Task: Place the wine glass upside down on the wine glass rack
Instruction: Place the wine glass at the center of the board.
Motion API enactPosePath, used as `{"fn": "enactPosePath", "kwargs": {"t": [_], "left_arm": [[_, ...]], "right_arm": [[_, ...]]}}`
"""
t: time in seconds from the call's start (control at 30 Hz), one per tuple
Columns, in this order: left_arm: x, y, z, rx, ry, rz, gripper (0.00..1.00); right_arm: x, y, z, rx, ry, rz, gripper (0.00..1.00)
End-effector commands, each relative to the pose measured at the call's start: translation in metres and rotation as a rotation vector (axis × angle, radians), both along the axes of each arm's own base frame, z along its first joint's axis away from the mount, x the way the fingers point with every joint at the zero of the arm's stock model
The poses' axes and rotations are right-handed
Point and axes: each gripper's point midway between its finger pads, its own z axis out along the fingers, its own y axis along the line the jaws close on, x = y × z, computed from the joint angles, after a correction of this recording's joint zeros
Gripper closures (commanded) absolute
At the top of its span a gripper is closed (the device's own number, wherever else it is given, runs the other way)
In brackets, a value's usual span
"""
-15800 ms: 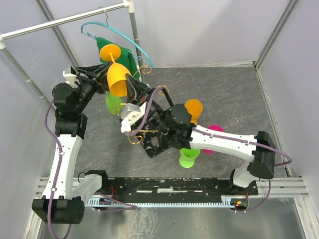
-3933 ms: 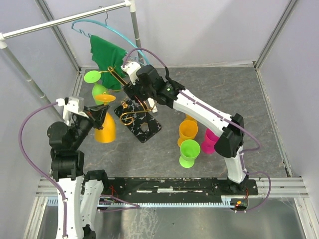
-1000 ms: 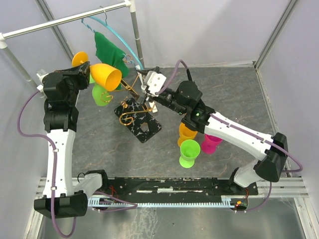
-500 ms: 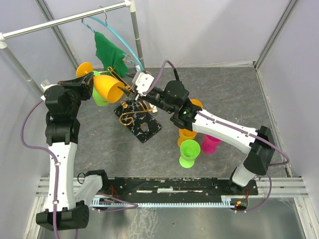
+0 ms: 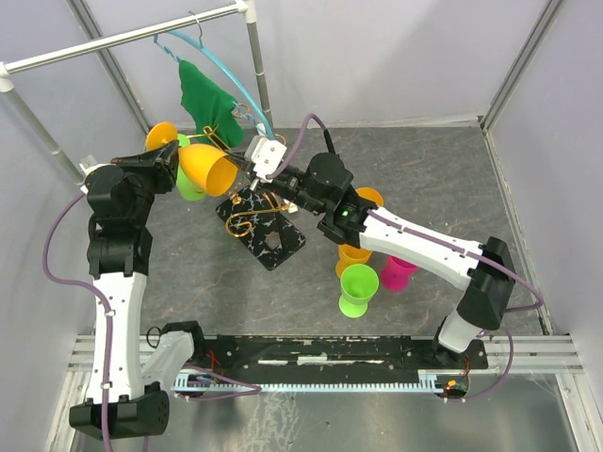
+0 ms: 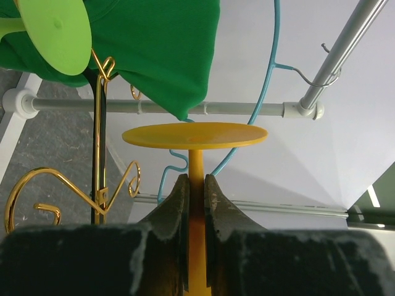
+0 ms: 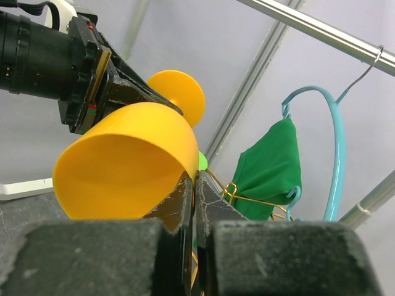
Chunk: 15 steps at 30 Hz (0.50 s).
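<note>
An orange wine glass (image 5: 209,168) hangs in the air, tilted on its side above the back left of the table. My left gripper (image 5: 177,151) is shut on its stem (image 6: 196,169), just under the round foot (image 6: 194,134). From the right, my right gripper (image 7: 196,179) is shut on the rim of the bowl (image 7: 123,166), one finger inside and one outside. Just below and behind stands the wine glass rack (image 5: 252,193), gold scroll arms (image 6: 99,154) on a black marbled base (image 5: 268,235). A lime green glass (image 5: 188,184) hangs from it upside down.
A white clothes rail (image 5: 122,38) crosses the back left, carrying a blue hanger (image 5: 236,85) and a green cloth (image 5: 209,99) close above the rack. Orange (image 5: 354,254), lime green (image 5: 356,287) and pink (image 5: 400,268) glasses stand under my right arm.
My right gripper has moved left up to the orange glass and shut on its rim. The left arm has swung the glass slightly down and right, its grip unchanged.
</note>
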Motion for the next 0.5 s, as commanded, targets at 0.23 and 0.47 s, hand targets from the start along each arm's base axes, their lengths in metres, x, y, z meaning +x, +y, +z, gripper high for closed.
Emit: {"fn": "enactPosePath", "kwargs": {"t": [0.23, 0.47], "left_arm": [[-0.010, -0.005, 0.013, -0.052, -0.069, -0.023, 0.39], [-0.018, -0.008, 0.013, 0.020, -0.098, -0.039, 0.01]], "right_arm": [[0.003, -0.011, 0.045, 0.101, -0.014, -0.059, 0.99], [0.029, -0.034, 0.054, 0.064, 0.039, -0.250, 0.99]]}}
